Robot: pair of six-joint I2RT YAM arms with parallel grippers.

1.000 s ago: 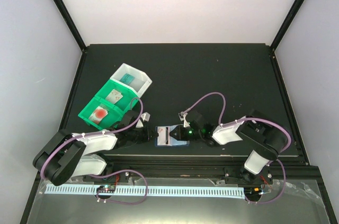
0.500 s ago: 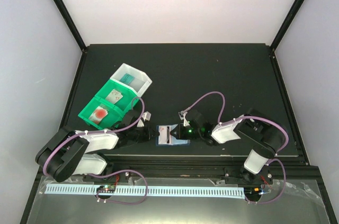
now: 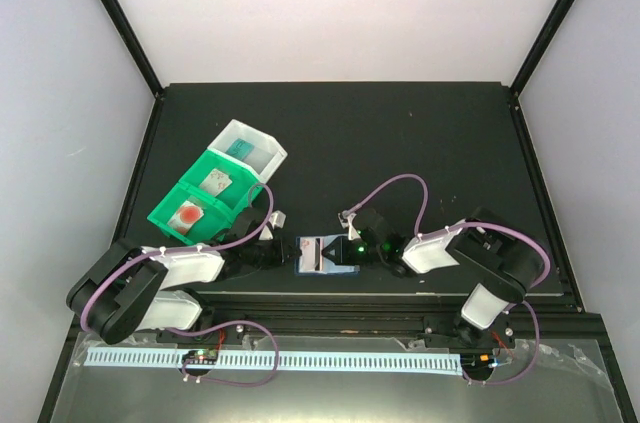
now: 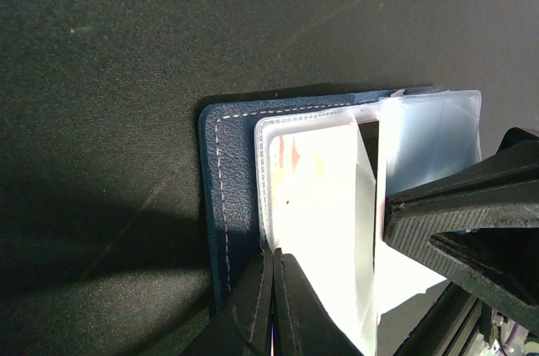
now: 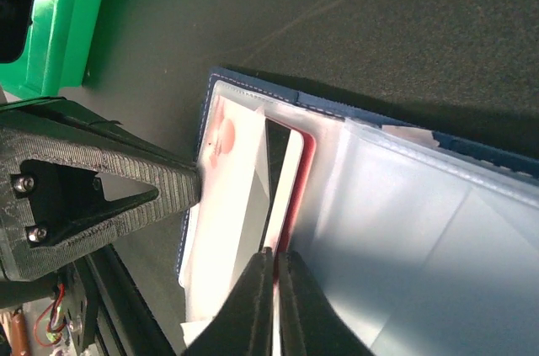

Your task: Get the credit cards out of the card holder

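A dark desk [image 3: 400, 143] carries three small bins, two green bins [image 3: 195, 201] and one white bin [image 3: 250, 148]. One navy card holder [image 3: 322, 256] lies open near the front edge, between two grippers. The left gripper [image 4: 271, 265] is pressed together on the holder's left edge. The right gripper [image 5: 271, 262] pinches the end of a pale card [image 5: 285, 179], one of two credit cards in a pocket; the other is a red-orange card [image 5: 306, 172].

The card holder [image 4: 221, 204] has a matt stitched cover and glossy clear plastic pockets; the table [image 4: 126, 53] is matt.
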